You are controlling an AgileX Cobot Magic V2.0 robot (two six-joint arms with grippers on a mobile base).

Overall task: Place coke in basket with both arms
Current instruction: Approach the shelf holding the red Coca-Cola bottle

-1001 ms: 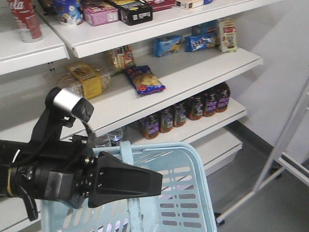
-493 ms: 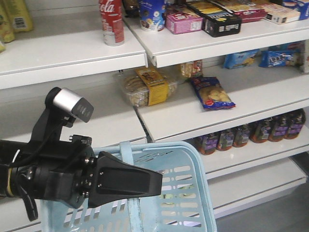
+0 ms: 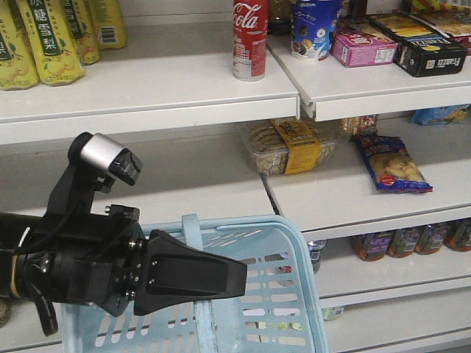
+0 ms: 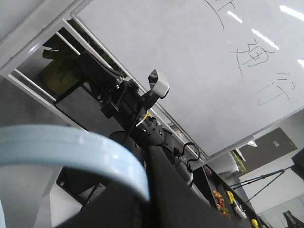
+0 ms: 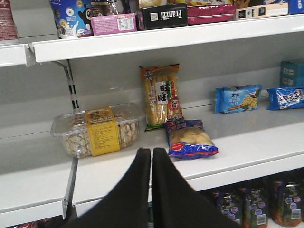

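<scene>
Left claw (image 3: 237, 279) clenched on basket (image 3: 313, 309) handle (image 3: 193, 235); right claw (image 5: 151, 156) clenched, holding nothing; 1 coke (image 3: 250, 38) upright at top shelf's (image 3: 147, 81) right edge.

Smooth glossy plastic basket (image 3: 298, 246); matt black left hand (image 3: 239, 279).
</scene>
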